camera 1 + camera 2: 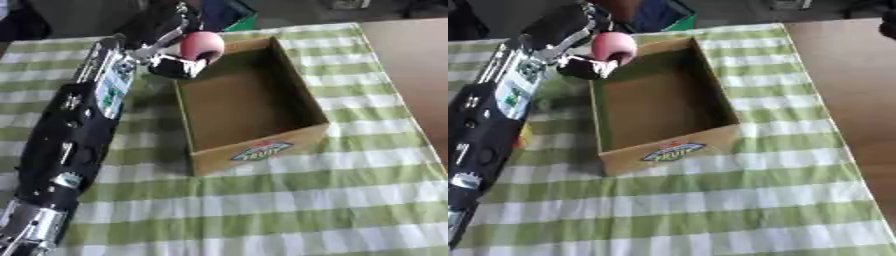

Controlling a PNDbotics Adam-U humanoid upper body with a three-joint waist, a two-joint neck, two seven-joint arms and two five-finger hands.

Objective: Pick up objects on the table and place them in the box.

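Observation:
My left arm stretches from the lower left up to the far left corner of the cardboard box [302, 95]. Its hand [171, 47] is curled round a pink, rounded object [202, 45], held just above the box's far left rim. The box is open at the top and its brown floor [241, 102] shows nothing inside. A printed label [261, 150] marks its near wall. Beside my forearm a small yellow thing [527, 134] peeks out on the cloth. A bit of my right hand shows at the upper right edge of the right eye view.
A green and white checked cloth [289, 205] covers the table. Bare brown tabletop [850, 75] runs along the right side. A blue and green object [229, 15] stands beyond the far edge, behind the box.

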